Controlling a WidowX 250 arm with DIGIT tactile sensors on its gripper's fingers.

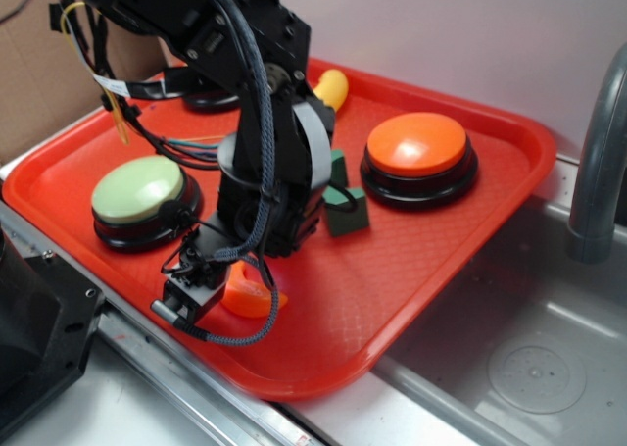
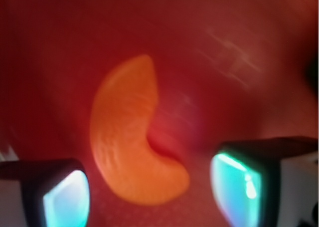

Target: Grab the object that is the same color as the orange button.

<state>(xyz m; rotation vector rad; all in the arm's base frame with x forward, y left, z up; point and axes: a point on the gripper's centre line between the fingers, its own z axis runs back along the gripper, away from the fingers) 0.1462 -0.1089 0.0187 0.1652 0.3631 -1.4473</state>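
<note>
Exterior view is showing you the red plastic tray [image 1: 460,260] carrying the large round orange button [image 1: 417,144] at its far right. Your black gripper [image 2: 149,192] is hanging with fingers [image 2: 65,199] spread, straddling the small glossy orange crescent [image 2: 127,137] near the tray's front edge.

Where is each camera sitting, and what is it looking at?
Exterior: sits off to the side and above, looking down at the red tray, the orange button and the robot's black arm.
Wrist: rides on the arm, looking straight down past the two fingertips of the open gripper at the tray.
Both show: the orange crescent, lying on the tray between the fingertips, seen beside the gripper in the exterior view.
</note>
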